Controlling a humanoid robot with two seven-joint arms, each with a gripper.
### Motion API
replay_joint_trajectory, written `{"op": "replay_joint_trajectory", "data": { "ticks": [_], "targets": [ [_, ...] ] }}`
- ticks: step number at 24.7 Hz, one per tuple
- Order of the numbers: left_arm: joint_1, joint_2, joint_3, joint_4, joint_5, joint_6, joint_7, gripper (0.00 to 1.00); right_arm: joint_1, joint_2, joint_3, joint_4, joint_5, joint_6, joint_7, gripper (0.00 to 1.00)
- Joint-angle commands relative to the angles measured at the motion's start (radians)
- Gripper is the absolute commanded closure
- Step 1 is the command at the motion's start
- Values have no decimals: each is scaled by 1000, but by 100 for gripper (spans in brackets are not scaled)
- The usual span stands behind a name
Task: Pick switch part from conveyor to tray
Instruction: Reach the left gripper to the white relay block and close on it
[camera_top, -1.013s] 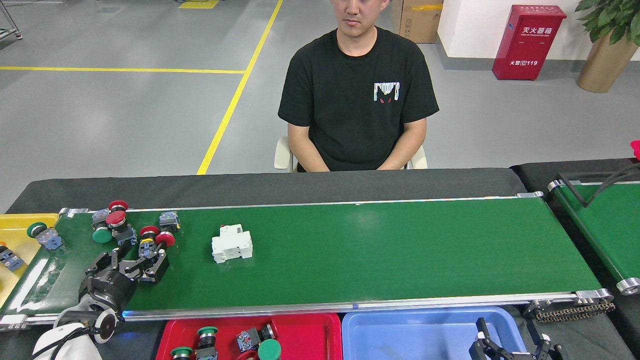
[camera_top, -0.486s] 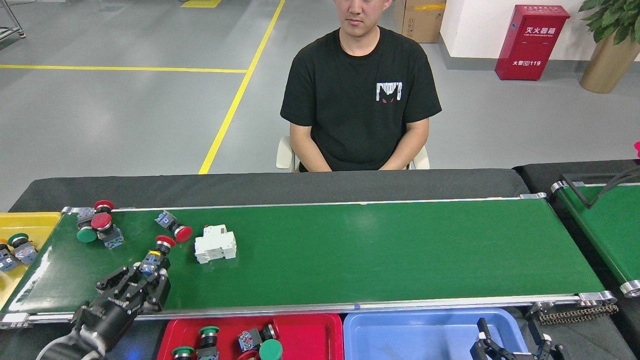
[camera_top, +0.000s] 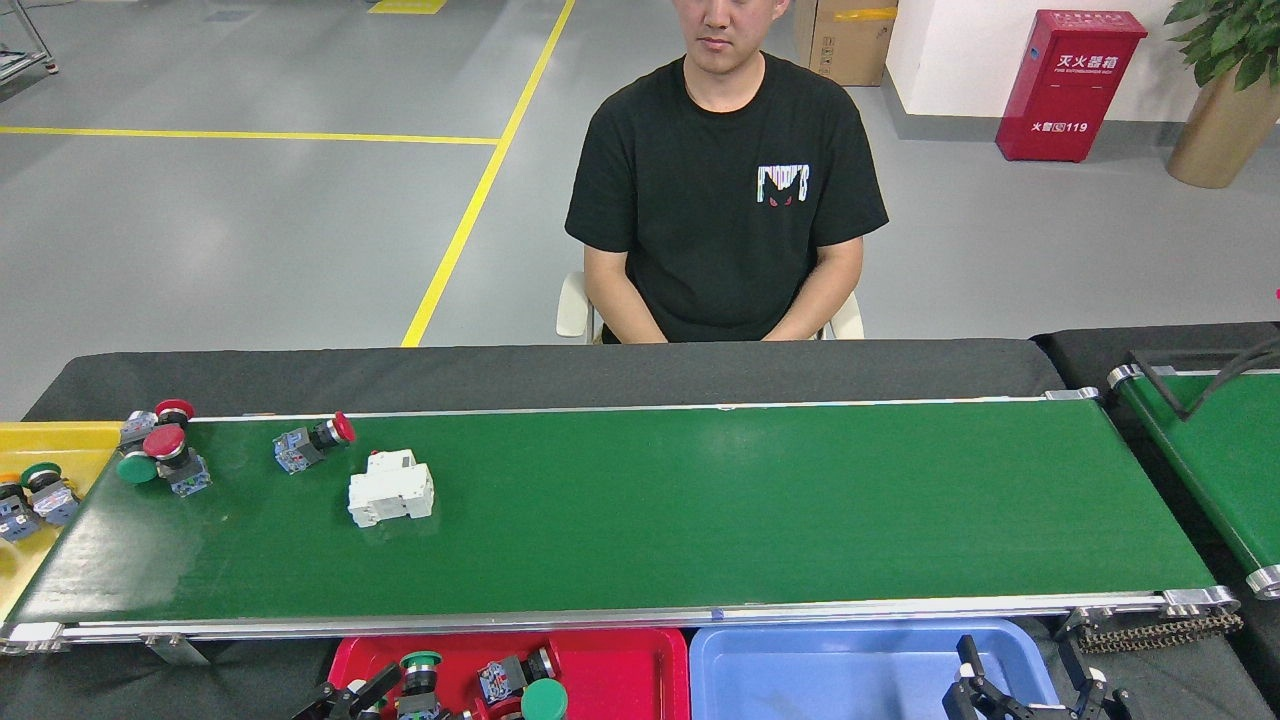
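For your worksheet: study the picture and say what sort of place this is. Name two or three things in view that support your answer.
Probably a factory or workshop floor set up for sorting parts. A long green conveyor carries push-button switches, red and blue trays wait beside it, and yellow lines mark the grey floor.

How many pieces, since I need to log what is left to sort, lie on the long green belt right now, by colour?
Red-capped switches: 3
Green-capped switch: 1
White breaker block: 1
Total: 5
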Motion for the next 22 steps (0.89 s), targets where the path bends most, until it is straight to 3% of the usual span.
{"op": "replay_joint_trajectory", "data": {
  "ticks": [1, 3, 4, 12, 17, 22],
  "targets": [
    [-23, -11, 63, -11, -3, 126, 12, 0, -7, -9, -6, -13, -2, 1, -8, 1],
    [-59, -2, 100, 18, -14, 321, 13, 0, -8, -12, -6, -12, -2, 1, -8, 1],
    [-65, 5, 111, 43, -17, 358, 15, 0, -7, -12, -6, -12, -2, 1, -8, 1],
    [-118, 35, 163, 124, -37, 364, 13, 0, -4, -12, -4, -10, -2, 1, -8, 1],
    [-299, 67, 94, 253, -189, 361, 13, 0, -4, -15, -3, -10, -2, 0, -10, 1],
    [-480, 109, 37, 480, -190, 358, 9, 0, -5, -15, 1, -8, -1, 0, -8, 1]
  ]
}}
